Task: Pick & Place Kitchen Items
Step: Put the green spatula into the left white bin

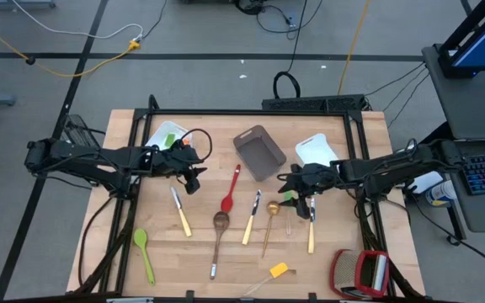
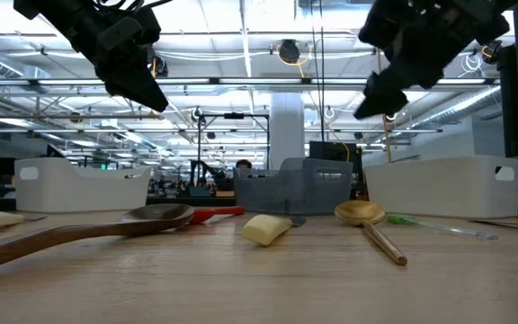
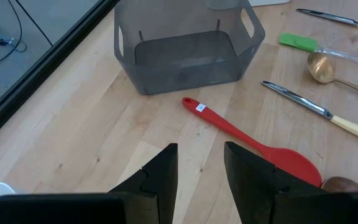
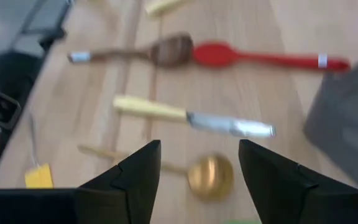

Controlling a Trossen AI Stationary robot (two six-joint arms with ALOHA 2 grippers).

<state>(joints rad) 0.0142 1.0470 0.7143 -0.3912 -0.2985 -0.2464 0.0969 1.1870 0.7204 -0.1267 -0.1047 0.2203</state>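
Observation:
Several utensils lie flat on the wooden table: a red spoon [image 1: 230, 190], a brown wooden spoon [image 1: 219, 229], a gold spoon [image 1: 270, 219], three pale-handled knives [image 1: 180, 211] [image 1: 251, 217] [image 1: 311, 225], a green spoon [image 1: 144, 253], a green spatula [image 3: 298, 42] and a small yellow piece [image 1: 278, 270]. My left gripper [image 1: 196, 178] hangs open and empty above the table, left of the red spoon [image 3: 247, 137]. My right gripper [image 1: 289, 190] hangs open and empty above the gold spoon's bowl [image 4: 210, 176].
A grey bin [image 1: 258, 151] stands at the far middle, between a white bin at the far left [image 1: 165, 135] and one at the far right [image 1: 317, 150]. A bulky red-and-silver object [image 1: 362, 271] sits at the near right corner.

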